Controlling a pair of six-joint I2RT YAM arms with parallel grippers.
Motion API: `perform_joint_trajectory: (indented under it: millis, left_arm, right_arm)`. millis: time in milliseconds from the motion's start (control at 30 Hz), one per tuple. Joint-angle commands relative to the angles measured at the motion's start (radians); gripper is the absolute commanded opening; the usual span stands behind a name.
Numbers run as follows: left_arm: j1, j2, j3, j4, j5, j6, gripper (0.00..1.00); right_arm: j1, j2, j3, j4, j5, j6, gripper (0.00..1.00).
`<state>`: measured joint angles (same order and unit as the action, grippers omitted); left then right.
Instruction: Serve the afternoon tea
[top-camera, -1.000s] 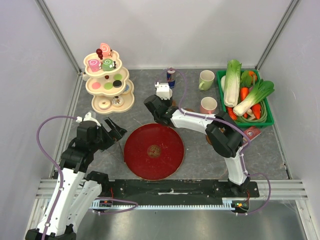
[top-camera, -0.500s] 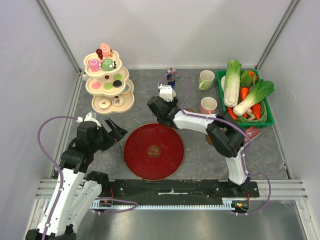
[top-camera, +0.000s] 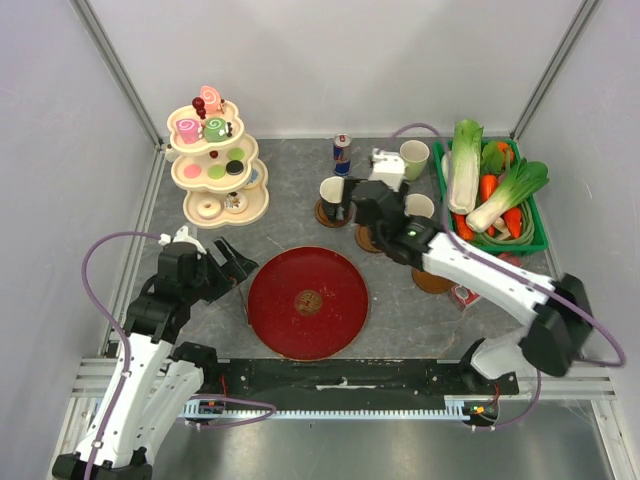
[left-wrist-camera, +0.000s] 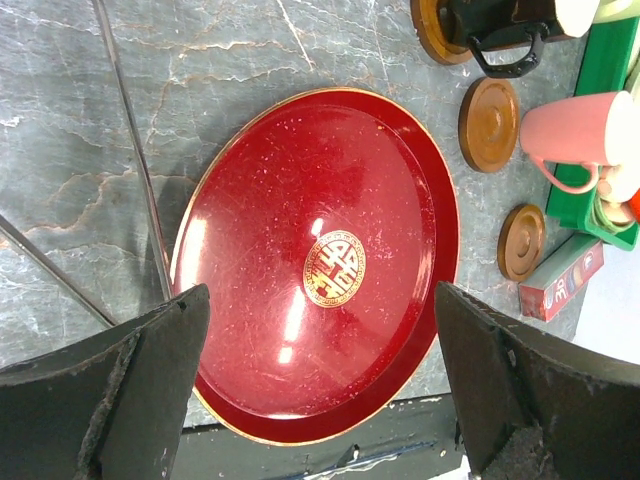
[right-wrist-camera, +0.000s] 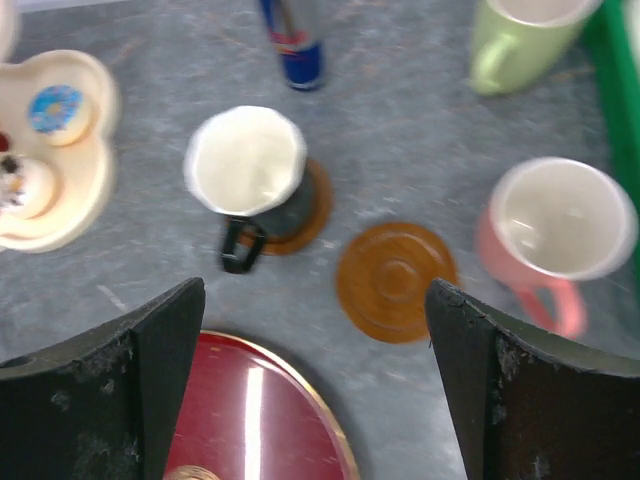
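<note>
The black mug stands upright on a wooden coaster near the middle of the worktop's far edge, so one cup looks served. The pink mug sits on bare worktop just beside an empty coaster, and the pale green mug waits nearer the far edge. The toy pastries sit on their tiered stand in the far left corner, and the red tray is bare. The right hand hovers wide open above the mugs, holding nothing. The left hand is open over the tray.
</note>
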<state>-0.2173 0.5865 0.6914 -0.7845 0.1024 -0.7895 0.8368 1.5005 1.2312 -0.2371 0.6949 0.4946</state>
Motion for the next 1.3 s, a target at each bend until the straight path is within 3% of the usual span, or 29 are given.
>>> perform_joint_trajectory:
  millis: [0, 200, 467, 700, 800, 967, 1133, 1267]
  left_arm:
    - [0.006, 0.013, -0.026, 0.076, 0.046, 0.052, 0.99]
    - [0.006, 0.021, -0.056, 0.108, 0.072, 0.038, 0.99]
    - [0.006, 0.041, -0.049, 0.087, 0.033, 0.044, 0.99]
    - [0.006, 0.042, -0.046, 0.071, 0.016, 0.047, 0.99]
    - [0.006, 0.045, -0.027, 0.051, -0.01, 0.055, 0.99]
    - [0.006, 0.036, -0.007, 0.034, -0.015, 0.059, 0.99]
    - [0.006, 0.013, -0.015, 0.031, -0.02, 0.058, 0.99]
    - [0.006, 0.009, -0.016, 0.031, -0.015, 0.058, 0.99]
  right_arm:
    - [-0.125, -0.181, -0.169, -0.172, -0.099, 0.015, 0.98]
    - [-0.258, -0.287, -0.309, -0.195, -0.202, -0.062, 0.98]
    - [-0.344, -0.08, -0.282, -0.13, -0.242, -0.083, 0.98]
    - [-0.407, 0.056, -0.28, -0.007, -0.279, -0.132, 0.91]
    - [-0.412, 0.095, -0.28, 0.068, -0.302, -0.156, 0.81]
    - [-0.416, 0.122, -0.242, 0.088, -0.255, -0.131, 0.33]
    - [-0.413, 0.035, -0.239, 0.062, -0.244, -0.126, 0.14]
    - [-0.4, -0.057, -0.243, 0.062, -0.274, -0.117, 0.08]
